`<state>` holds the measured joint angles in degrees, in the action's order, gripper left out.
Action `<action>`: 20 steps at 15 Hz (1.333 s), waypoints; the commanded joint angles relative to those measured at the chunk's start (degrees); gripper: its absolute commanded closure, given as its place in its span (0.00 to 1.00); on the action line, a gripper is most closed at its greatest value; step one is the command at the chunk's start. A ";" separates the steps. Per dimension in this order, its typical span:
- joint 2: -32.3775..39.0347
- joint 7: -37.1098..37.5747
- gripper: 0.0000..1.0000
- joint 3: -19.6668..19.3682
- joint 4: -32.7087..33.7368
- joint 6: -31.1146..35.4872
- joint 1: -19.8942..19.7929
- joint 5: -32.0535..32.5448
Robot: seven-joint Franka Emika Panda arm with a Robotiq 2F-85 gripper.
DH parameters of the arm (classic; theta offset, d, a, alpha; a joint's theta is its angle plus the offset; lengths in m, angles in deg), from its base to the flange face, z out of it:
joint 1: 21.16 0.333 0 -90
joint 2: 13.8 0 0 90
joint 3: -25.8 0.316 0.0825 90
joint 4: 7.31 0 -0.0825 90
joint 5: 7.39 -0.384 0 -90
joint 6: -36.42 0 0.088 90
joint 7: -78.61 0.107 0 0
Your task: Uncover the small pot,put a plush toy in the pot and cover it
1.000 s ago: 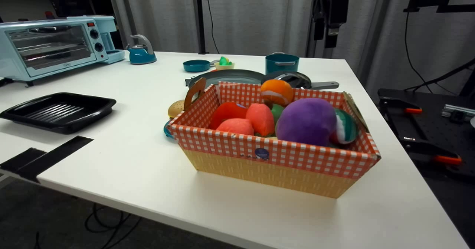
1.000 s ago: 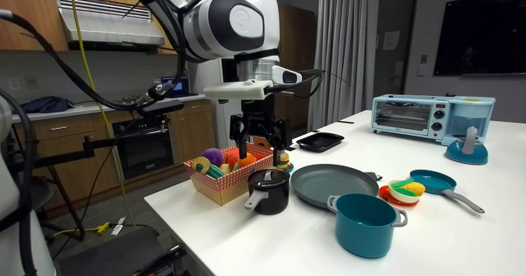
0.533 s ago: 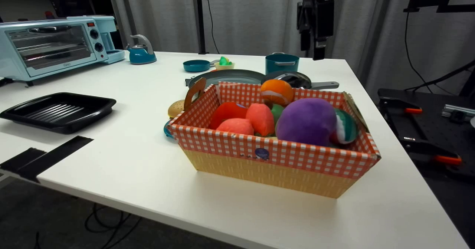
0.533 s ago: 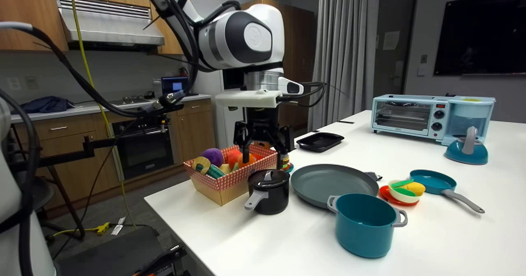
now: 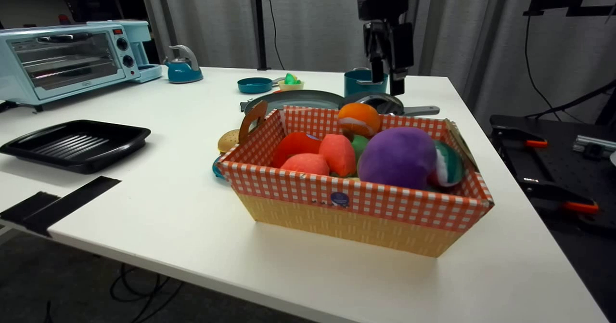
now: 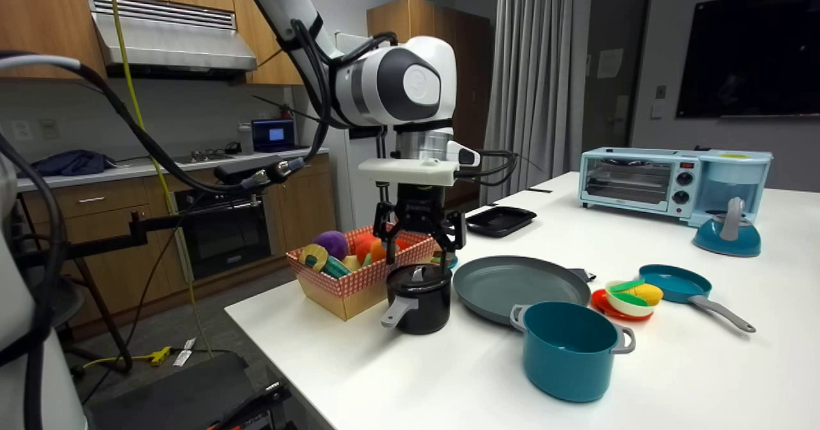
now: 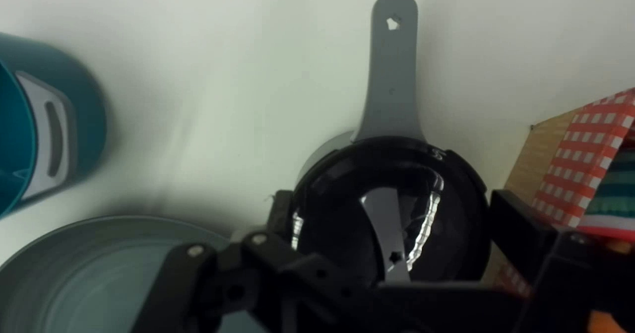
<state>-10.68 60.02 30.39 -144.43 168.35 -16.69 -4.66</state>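
Tabletop (image 6: 480, 372) bears the lidded pot (image 6: 429, 309), handle (image 7: 394, 75) pointing edgeward, tool (image 6: 418, 263) above, jaws parted.

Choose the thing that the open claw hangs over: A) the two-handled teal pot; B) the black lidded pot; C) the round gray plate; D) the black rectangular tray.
B: in the wrist view, the claw's fingers stand spread on either side of the black lidded pot.
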 commanded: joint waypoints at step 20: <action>5.25 0.40 0.96 2.02 7.51 -1.95 0.71 2.98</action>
<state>-3.91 59.42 32.37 -136.68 168.21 -16.02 -2.54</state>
